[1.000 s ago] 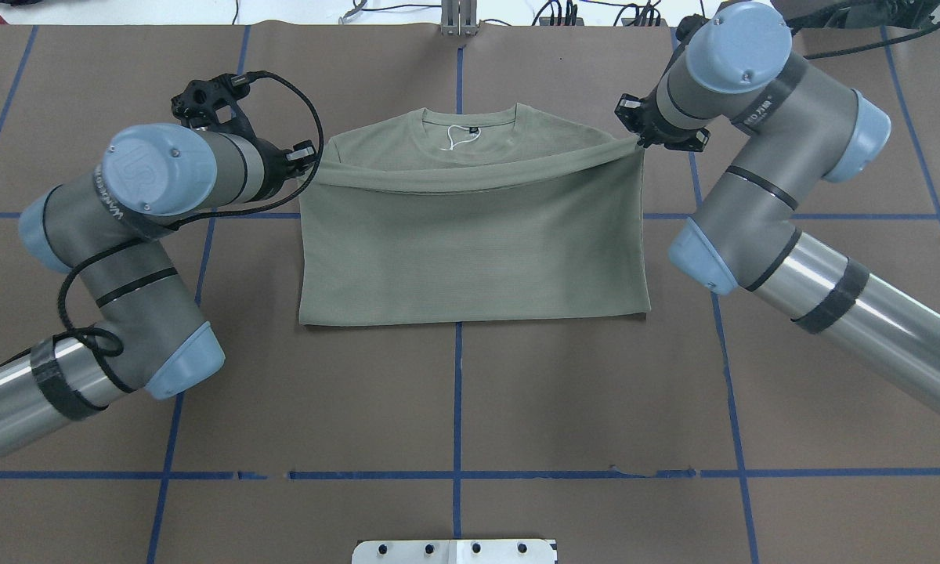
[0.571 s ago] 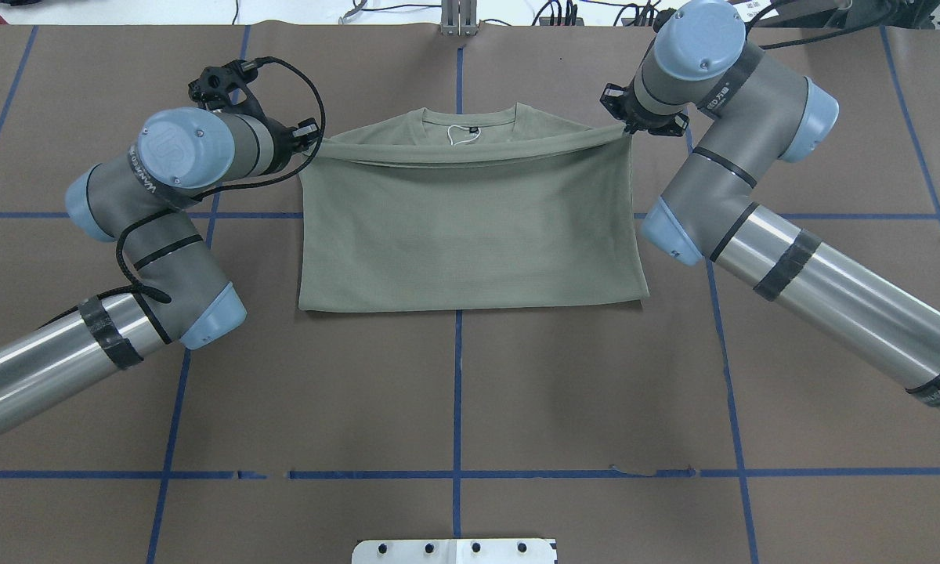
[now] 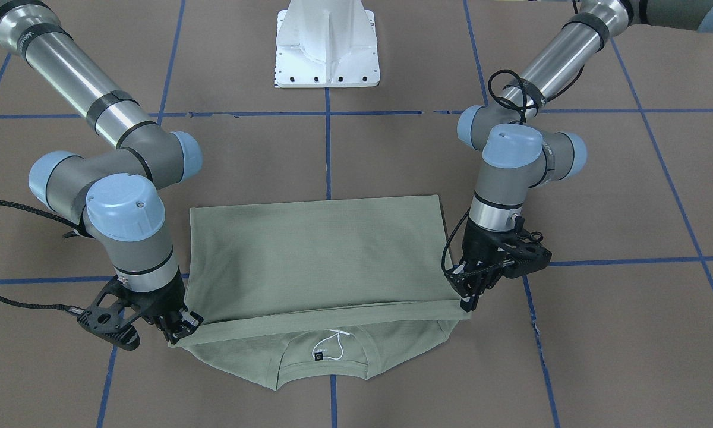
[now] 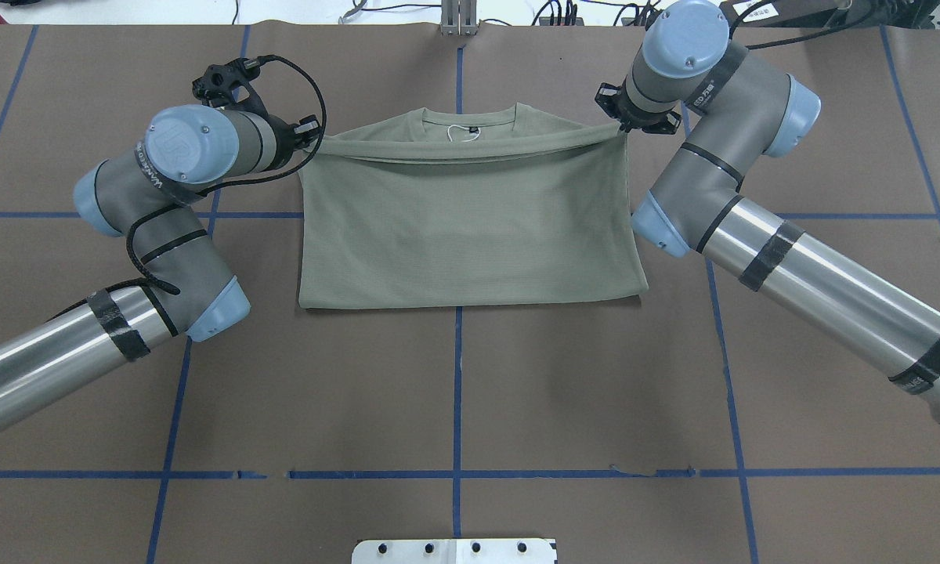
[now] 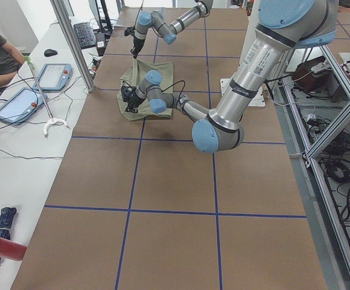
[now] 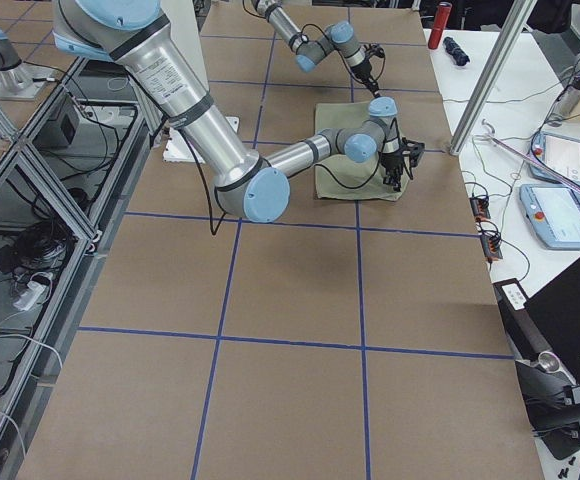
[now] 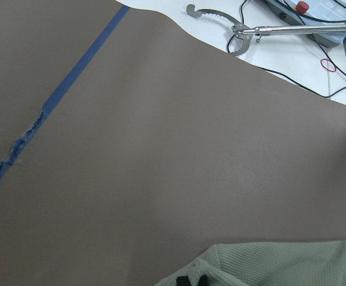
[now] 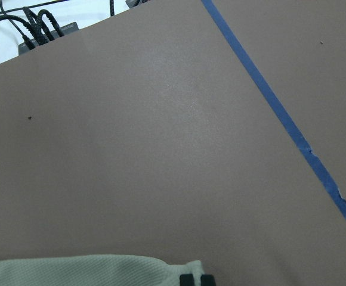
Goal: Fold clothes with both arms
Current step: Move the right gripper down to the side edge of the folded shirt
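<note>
The sage-green shirt (image 4: 470, 227) lies on the brown table, its lower half doubled over toward the collar. The neck label and white string tag (image 4: 458, 131) still show beyond the carried hem. My left gripper (image 4: 313, 142) is shut on the hem's left corner, just above the table. My right gripper (image 4: 622, 129) is shut on the hem's right corner. In the front-facing view the shirt (image 3: 315, 255) hangs taut between the left gripper (image 3: 468, 306) and the right gripper (image 3: 181, 333). The wrist views show only shirt corners (image 7: 280, 265) (image 8: 83, 271) at the bottom edge.
The white pedestal base (image 3: 327, 44) stands at the robot's side of the table. Blue tape lines (image 4: 458, 392) cross the brown cover. Beyond the far table edge lie cables (image 8: 36, 27) and a grey grabber tool (image 7: 238, 33). An operator sits there with tablets (image 5: 18, 103).
Both grippers have carried the hem farther from the robot, toward the collar. The folded near edge has slid the same way. Less of the shirt's chest shows.
</note>
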Robot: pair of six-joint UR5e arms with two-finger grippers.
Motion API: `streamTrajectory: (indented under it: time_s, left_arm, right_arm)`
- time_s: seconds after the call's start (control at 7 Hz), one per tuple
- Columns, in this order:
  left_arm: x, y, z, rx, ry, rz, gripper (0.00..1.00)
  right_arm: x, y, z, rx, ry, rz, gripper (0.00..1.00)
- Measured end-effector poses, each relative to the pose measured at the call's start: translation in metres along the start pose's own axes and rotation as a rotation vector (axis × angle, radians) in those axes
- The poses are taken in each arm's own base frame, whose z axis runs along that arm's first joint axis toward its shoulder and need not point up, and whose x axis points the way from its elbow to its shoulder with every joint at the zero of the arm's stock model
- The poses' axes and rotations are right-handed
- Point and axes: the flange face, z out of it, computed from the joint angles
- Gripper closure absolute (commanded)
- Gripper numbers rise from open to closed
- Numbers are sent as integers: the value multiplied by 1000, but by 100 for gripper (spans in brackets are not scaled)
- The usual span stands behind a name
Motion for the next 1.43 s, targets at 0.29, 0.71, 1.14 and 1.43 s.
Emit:
streamTrajectory:
  time_s: [0.29, 0.71, 1.14, 1.43]
  left_arm:
    - [-5, 0, 2, 0, 2, 0, 62]
    - [2, -9, -11, 3, 76, -4, 60]
    - [11, -28, -51, -42, 156, -14, 59]
    - [9, -36, -60, -34, 169, -21, 59]
  right_arm:
    - [-1, 0, 0, 1, 0, 0, 54]
    - [6, 7, -32, -5, -66, 27, 41]
    - [92, 75, -83, -113, -147, 143, 35]
    - [118, 128, -75, -170, -112, 215, 32]
